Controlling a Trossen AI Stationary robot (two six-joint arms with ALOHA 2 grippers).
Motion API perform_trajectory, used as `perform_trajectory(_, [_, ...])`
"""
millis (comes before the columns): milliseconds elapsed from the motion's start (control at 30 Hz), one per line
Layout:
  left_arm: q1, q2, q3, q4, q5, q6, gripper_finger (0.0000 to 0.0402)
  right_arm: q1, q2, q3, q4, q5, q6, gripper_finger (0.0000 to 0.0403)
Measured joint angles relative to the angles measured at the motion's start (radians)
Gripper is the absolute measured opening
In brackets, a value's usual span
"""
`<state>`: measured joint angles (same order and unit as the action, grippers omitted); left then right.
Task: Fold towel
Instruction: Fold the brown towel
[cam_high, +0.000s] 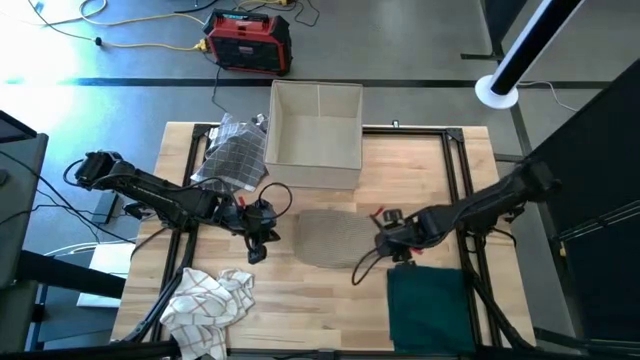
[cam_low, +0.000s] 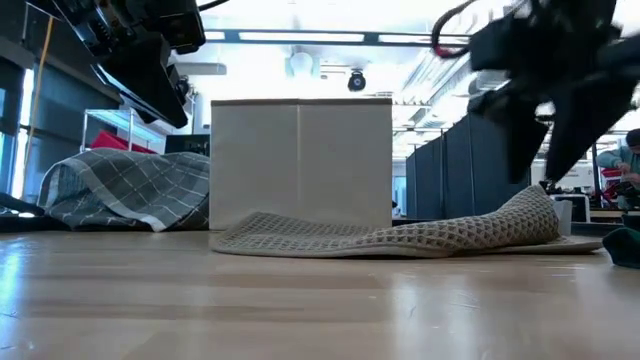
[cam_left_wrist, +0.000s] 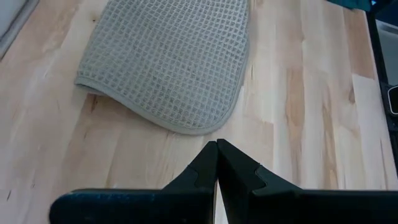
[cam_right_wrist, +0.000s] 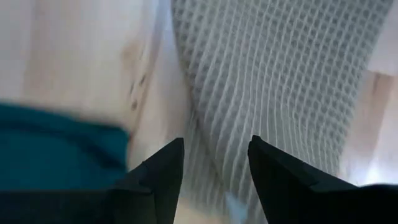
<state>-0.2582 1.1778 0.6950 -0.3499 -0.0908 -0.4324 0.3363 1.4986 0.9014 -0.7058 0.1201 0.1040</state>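
Now, with the grey waffle-weave towel lying mid-frame on the pale wooden worktop, the right gripper, jaws open over its lifted edge, should pinch deep; left gripper jaws closed

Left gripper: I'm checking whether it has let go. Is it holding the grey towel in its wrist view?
No, the left gripper is shut on nothing, over bare wood just short of the grey towel.

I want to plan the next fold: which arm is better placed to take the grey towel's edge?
Probably the right: the right gripper is open directly over the grey towel, while the left gripper is shut beside it.
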Motion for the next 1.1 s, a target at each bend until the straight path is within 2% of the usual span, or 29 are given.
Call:
perform_trajectory(133, [-0.002, 0.000, 0.000, -0.002, -0.001, 0.032, 0.0000, -0.011, 0.100, -0.007, 0.071, 0.006, 0.001, 0.0164])
perform_trajectory(233, [-0.002, 0.000, 0.000, -0.014, 0.000, 0.029, 0.0000, -0.019, 0.165, 0.012, 0.046, -0.013, 0.058, 0.0154])
perform_trajectory(300, [-0.002, 0.000, 0.000, -0.037, 0.003, 0.016, 0.0000, -0.025, 0.185, 0.049, 0.013, -0.016, 0.131, 0.0127])
perform_trajectory(367, [-0.007, 0.000, 0.000, -0.060, 0.006, 0.011, 0.0000, -0.029, 0.185, 0.091, -0.003, -0.042, 0.154, 0.0083])
perform_trajectory(433, [-0.012, 0.000, 0.000, -0.077, 0.007, 0.009, 0.0000, -0.030, 0.170, 0.141, 0.000, -0.117, 0.133, 0.0029])
perform_trajectory(467, [-0.012, 0.000, 0.000, -0.085, 0.008, 0.009, 0.0000, -0.031, 0.159, 0.172, 0.006, -0.166, 0.115, 0.0015])
perform_trajectory(633, [-0.012, 0.000, 0.000, -0.095, 0.008, 0.008, 0.0000, -0.077, 0.104, 0.303, 0.034, -0.457, 0.103, 0.0013])
perform_trajectory(733, [-0.011, 0.000, 0.000, -0.095, 0.008, 0.008, 0.0000, -0.109, 0.052, 0.320, 0.074, -0.513, 0.109, 0.0004])
perform_trajectory(867, [-0.010, 0.000, 0.000, -0.094, 0.009, 0.015, 0.0000, -0.170, -0.017, 0.236, 0.111, -0.477, 0.097, 0.0004])
perform_trajectory(1100, [-0.011, 0.000, 0.000, -0.092, 0.010, -0.019, 0.0000, -0.351, -0.058, -0.064, 0.236, -0.464, 0.183, 0.0001])
